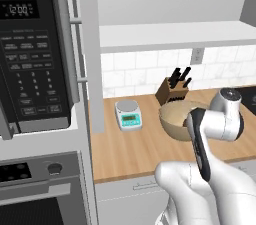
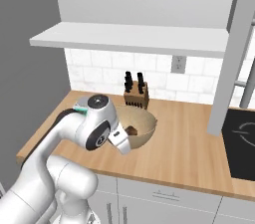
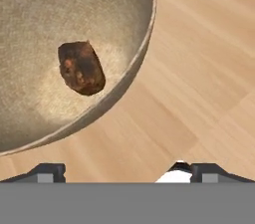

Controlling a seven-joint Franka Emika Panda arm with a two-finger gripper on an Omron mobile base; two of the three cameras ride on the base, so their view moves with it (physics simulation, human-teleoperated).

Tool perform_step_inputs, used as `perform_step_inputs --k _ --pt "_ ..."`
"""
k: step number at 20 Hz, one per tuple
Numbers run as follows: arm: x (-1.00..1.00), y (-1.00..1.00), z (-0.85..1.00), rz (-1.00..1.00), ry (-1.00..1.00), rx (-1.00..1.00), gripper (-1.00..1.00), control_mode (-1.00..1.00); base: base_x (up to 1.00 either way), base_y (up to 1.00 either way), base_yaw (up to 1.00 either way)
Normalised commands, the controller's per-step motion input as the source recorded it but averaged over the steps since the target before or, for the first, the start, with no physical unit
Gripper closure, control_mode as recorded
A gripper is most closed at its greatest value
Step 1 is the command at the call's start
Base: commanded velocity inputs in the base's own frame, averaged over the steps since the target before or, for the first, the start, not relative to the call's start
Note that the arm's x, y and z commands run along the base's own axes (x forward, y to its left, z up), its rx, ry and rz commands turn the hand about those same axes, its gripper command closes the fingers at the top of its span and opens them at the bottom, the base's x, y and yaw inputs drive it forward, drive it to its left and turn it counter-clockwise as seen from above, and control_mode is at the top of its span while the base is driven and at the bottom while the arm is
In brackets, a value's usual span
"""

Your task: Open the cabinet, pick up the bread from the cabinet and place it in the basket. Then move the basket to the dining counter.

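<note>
Woven tan fibre forms one round basket (image 3: 45,14), which stands on the light-wood surface (image 2: 184,143) in front of one knife block (image 2: 136,94). One piece of bread (image 3: 81,67), a small dark-brown lump, lies inside the basket on its inner wall, near the bottom; in the right base view it shows as a dark spot just past the hand. One gripper (image 3: 127,170) hovers above the surface just outside the basket rim, touching neither the basket nor the bread. Its two fingers (image 3: 47,172) stand wide apart at the lower edge of the hand view, with nothing between them. One digital kitchen scale (image 1: 128,114) with a round pan sits on the surface to the left of the basket, apart from it. One black microwave (image 1: 32,54) hangs at the left above one oven (image 1: 40,189). One white shelf (image 2: 129,39) runs along the tiled wall above the surface, and one wall socket (image 2: 178,64) sits below it. One black cooktop (image 2: 241,143) lies at the right end of the surface.
</note>
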Motion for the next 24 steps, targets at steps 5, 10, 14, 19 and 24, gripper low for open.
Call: perform_step_inputs --k 5,10,14,19,24 --pt "0.10 0.00 0.00 -0.15 -0.02 0.09 -1.00 -1.00 0.00 0.00 0.00" --pt "0.23 0.00 0.18 -0.09 -0.05 0.08 -1.00 -1.00 0.00 0.00 0.00" --pt "0.34 0.00 0.12 -0.09 -0.01 0.06 -1.00 -1.00 0.00 0.00 0.00" --pt "0.41 0.00 -0.11 -0.08 0.00 0.05 -1.00 -1.00 0.00 0.00 0.00" --pt "0.19 0.00 -0.45 -0.08 0.00 0.01 -1.00 -1.00 0.00 0.00 0.00"
